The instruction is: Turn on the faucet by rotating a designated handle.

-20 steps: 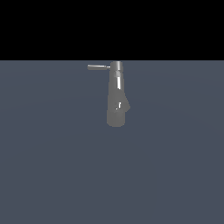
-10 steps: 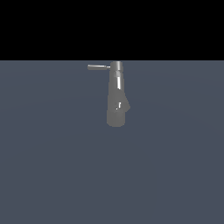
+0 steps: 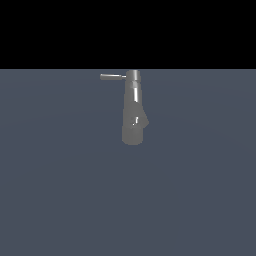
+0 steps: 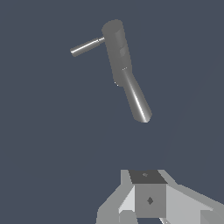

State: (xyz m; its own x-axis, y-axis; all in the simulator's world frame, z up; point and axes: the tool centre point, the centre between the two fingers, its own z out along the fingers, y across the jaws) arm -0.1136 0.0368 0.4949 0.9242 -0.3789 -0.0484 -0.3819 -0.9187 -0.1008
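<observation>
Faucet (image 3: 134, 111) and sideways handle (image 3: 113, 76) alone on bare floor (image 3: 60, 190), fingers (image 4: 127, 216) (spread indiscernible) well apart.

A plain slate-blue table (image 3: 65, 190) filled the lower scene, meeting a flat black backdrop (image 3: 128, 32) above.

The faucet (image 3: 133, 110) presents as grey metal with a glossy, smooth finish; bright white highlights run along its column and spot its wider end. The handle (image 3: 113, 76), at 9 o'clock from the column's narrow end, shows the same polished grey metal with a pale sheen along its length. The surface (image 3: 60, 190) beneath is matt, uniform slate blue-grey, without visible texture.

In the wrist view, the gripper (image 4: 151, 205) body shows flat, matt grey and off-white faces, plastic-like, without reflections.
</observation>
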